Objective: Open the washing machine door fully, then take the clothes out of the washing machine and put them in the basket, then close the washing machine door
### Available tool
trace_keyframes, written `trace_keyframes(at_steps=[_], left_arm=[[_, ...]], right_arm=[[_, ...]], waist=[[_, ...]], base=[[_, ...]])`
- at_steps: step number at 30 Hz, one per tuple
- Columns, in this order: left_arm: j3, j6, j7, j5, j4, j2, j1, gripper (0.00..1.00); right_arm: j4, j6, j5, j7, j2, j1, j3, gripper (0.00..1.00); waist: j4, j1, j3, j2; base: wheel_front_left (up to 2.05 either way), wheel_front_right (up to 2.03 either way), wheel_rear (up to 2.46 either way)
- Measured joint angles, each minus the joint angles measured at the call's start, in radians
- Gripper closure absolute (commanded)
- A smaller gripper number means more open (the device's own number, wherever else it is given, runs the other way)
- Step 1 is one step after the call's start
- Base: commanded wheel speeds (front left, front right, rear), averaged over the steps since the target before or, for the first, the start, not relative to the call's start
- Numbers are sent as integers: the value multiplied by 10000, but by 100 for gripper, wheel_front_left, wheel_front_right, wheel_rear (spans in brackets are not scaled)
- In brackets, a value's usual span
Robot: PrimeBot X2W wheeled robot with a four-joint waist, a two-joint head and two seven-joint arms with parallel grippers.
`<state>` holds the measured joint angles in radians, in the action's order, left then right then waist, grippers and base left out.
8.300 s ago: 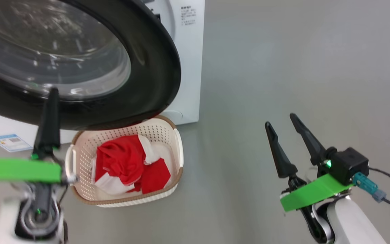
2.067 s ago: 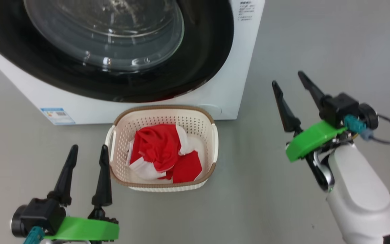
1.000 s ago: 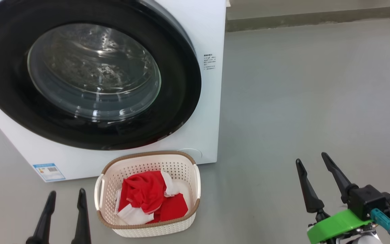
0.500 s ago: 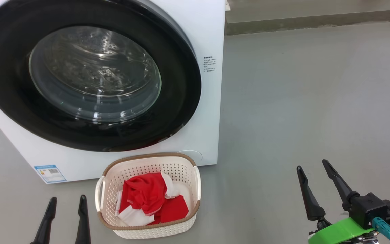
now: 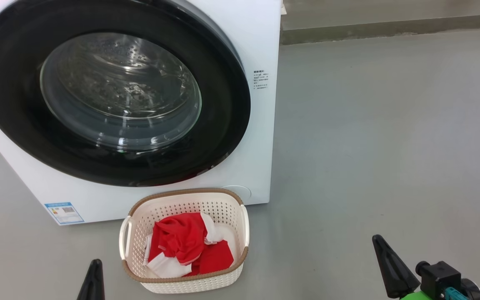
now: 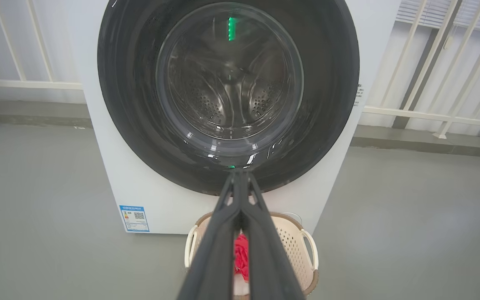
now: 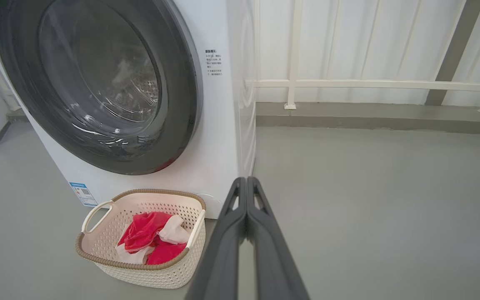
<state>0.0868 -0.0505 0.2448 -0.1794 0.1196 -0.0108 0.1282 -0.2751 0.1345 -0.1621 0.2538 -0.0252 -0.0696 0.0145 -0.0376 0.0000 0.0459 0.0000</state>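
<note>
Washing machine door (image 5: pixel 223 108) sits flush against the front of the washing machine (image 5: pixel 261 137), and the drum (image 6: pixel 229 91) seen through it looks bare. The basket (image 5: pixel 190 284) stands on the floor (image 5: pixel 369 146) just in front of the washing machine, under the door's lower edge. We cannot tell whether it touches the panel. The clothes (image 5: pixel 181 246) lie heaped inside it, red with white trim. Left claw (image 6: pixel 238 177) is pinched together, carrying nothing, and faces the washing machine square-on, the basket lying between them. Right claw (image 7: pixel 246 183) is likewise pinched together and empty, off beyond the washing machine's right corner. We judge all three steps done. If a touch-up were needed, the left arm is the nearer. The basket's long axis seems to run along the washing machine's front.
</note>
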Motion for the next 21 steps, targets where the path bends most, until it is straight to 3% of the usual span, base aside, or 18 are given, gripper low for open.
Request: trace_keyframes(at_steps=[21], left_arm=[[0,-107,-635,-2424,270,2,-52,100]], right_arm=[[-29,0,-2564,-537,-17,-36,-82,100]], waist=[[68,2,-88,0]], base=[[0,0,0]])
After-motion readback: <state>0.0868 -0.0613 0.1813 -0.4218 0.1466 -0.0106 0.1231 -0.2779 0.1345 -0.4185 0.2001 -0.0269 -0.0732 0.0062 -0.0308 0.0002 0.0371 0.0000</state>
